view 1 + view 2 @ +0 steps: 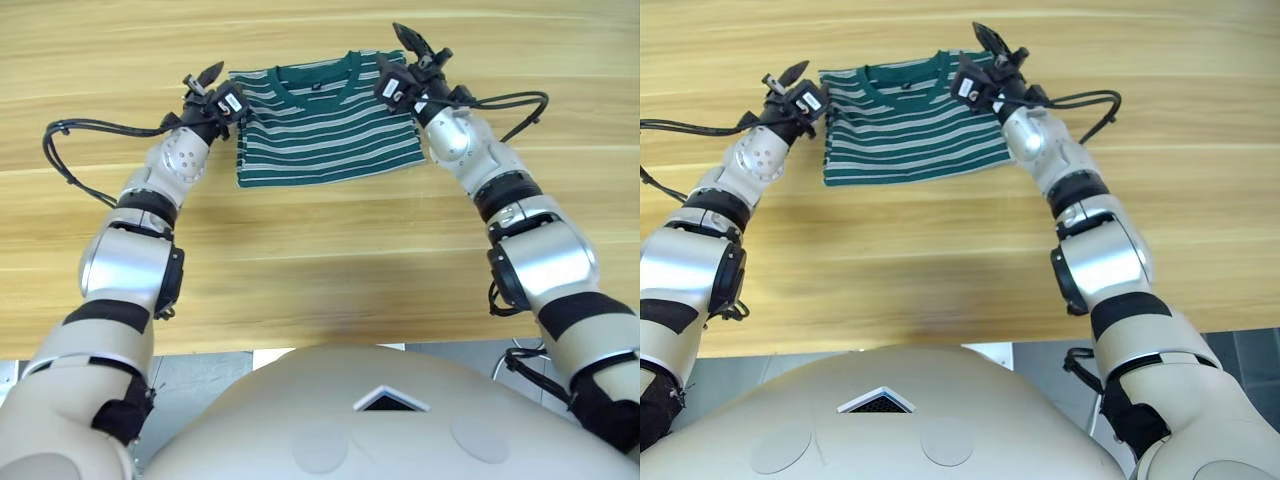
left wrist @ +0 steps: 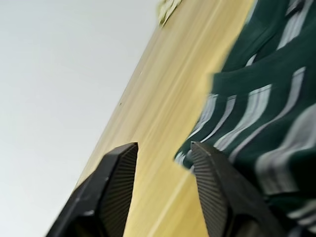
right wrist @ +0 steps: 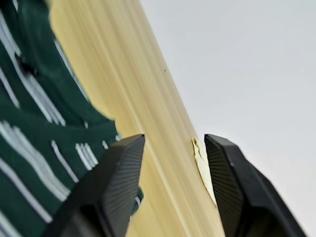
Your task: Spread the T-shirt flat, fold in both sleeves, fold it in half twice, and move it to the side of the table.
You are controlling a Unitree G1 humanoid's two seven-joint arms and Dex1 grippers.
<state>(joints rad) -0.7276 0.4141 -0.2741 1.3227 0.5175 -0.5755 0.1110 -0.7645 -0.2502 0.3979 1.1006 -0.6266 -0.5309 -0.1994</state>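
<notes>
Left end effector [image 2: 163, 149] and right end effector [image 3: 174, 140] sit released beside the T-shirt's [image 1: 325, 125] far corners; a shallow pinch may lift only one layer, skewing the fold.

T-shirt [image 1: 325, 125] lies on the table [image 1: 300, 260], well back from the near edge, neck towards the far side, hem towards the robot | left gripper [image 1: 205, 76] just beside the shirt's far left corner | right gripper [image 1: 420, 42] at its far right corner | shirt sits between the two grippers
</notes>
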